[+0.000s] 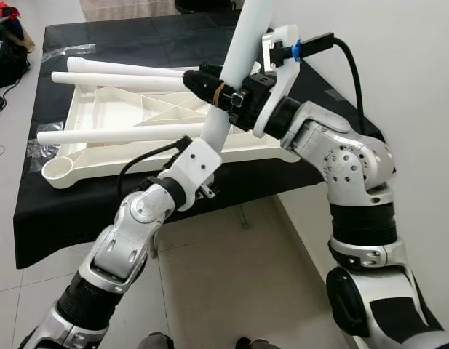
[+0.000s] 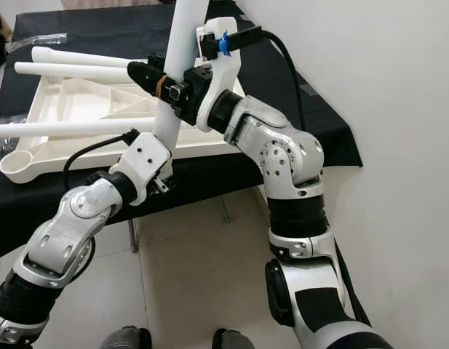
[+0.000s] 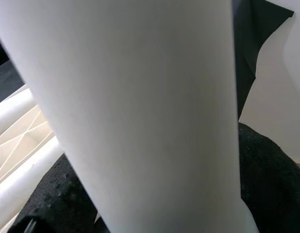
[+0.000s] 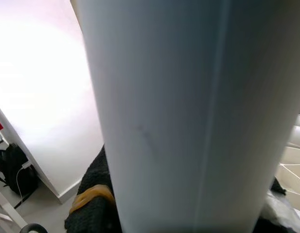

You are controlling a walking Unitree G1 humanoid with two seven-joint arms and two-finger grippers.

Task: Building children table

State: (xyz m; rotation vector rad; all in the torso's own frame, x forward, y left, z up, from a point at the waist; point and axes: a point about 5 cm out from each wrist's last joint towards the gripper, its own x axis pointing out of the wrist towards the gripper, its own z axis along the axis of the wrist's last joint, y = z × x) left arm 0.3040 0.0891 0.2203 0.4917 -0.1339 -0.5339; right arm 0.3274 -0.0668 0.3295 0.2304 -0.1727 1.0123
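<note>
A white children's table top (image 1: pixel 111 161) lies upside down on a black-covered table (image 1: pixel 57 214). Three white legs rest across it, among them a far one (image 1: pixel 115 81) and a near one (image 1: pixel 108 135). An open round socket (image 1: pixel 57 171) shows at its near left corner. Another white table leg (image 1: pixel 246 36) stands tilted over the top's near right edge. My right gripper (image 1: pixel 211 87) is shut on this leg at mid height, black fingers wrapped around it. My left gripper (image 1: pixel 209 142) holds the leg's lower end, its fingers hidden behind the leg. Both wrist views show the leg (image 3: pixel 140 116) (image 4: pixel 179 111) pressed close.
A white wall (image 1: pixel 399 58) runs along the right, close to my right arm. Beige floor tiles (image 1: pixel 231 291) lie below the table's front edge. Bags (image 1: pixel 6 43) sit at the far left, and crumpled plastic wrap (image 1: pixel 68 51) lies on the cloth.
</note>
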